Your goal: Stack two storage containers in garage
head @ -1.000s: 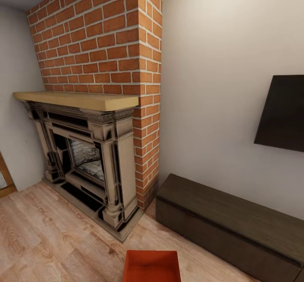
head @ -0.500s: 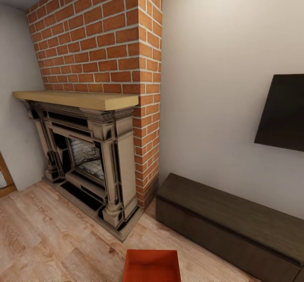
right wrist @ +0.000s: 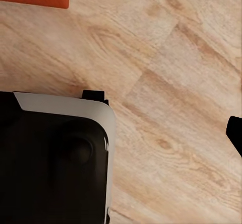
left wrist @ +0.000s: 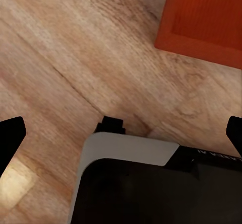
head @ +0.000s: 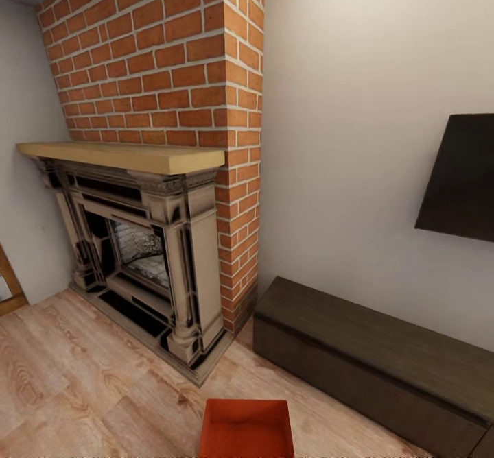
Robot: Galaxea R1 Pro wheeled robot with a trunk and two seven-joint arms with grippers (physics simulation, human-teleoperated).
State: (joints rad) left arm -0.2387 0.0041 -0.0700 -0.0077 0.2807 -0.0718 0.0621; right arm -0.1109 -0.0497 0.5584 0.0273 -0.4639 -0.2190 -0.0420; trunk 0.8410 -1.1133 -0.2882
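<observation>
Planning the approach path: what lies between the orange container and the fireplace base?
Only bare wood-plank floor separates the container from the fireplace, per the head view.

We see open wood-plank floor (head: 82, 382) spreading ahead and to the left, with an orange-red storage container (head: 247, 427) lying low on it just before us. The brick fireplace (head: 154, 238), with its jutting mantel (head: 123, 158), blocks the way ahead on the left, and the long dark bench (head: 370, 358) lines the wall on the right beneath a wall screen (head: 461, 180). Beneath both arms the robot's base (left wrist: 151, 183) takes up part of the floor, with bare planks beside it.
</observation>
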